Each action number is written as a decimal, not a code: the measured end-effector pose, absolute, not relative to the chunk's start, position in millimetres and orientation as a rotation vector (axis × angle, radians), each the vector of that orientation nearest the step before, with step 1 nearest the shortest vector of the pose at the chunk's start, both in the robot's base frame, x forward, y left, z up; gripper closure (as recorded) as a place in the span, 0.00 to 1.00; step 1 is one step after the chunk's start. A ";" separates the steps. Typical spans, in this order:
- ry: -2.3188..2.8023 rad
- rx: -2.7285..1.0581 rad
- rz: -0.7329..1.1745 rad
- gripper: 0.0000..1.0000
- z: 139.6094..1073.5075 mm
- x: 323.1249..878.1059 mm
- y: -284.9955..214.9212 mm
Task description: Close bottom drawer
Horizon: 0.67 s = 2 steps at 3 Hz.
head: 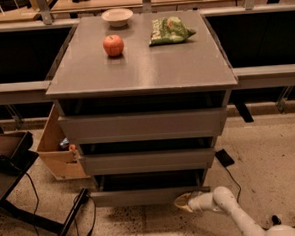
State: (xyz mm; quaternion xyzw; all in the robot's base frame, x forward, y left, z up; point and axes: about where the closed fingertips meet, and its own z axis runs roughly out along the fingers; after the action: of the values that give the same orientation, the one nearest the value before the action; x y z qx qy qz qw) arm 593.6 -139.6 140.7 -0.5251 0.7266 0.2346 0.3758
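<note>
The bottom drawer (142,196) is the lowest of three grey drawers in the cabinet. Its flat front sticks out slightly past the two drawers above, with a dark gap over it. My gripper (181,201) is low near the floor, at the right end of the drawer front, touching or almost touching it. The white arm (233,212) reaches in from the lower right.
On the cabinet top (144,70) lie a red apple (113,45), a white bowl (117,16) and a green chip bag (169,30). A cardboard box (57,150) stands left of the cabinet. Cables (69,225) and a dark chair (7,153) are at lower left.
</note>
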 end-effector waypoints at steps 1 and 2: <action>1.859 -1.343 0.600 0.05 140.7 593.6 -139.6; 1.859 -1.344 0.600 0.00 140.6 593.6 -139.5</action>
State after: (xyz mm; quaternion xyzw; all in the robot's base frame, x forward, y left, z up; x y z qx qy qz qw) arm 593.6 -139.5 140.6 -0.5251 0.7266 0.2346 0.3758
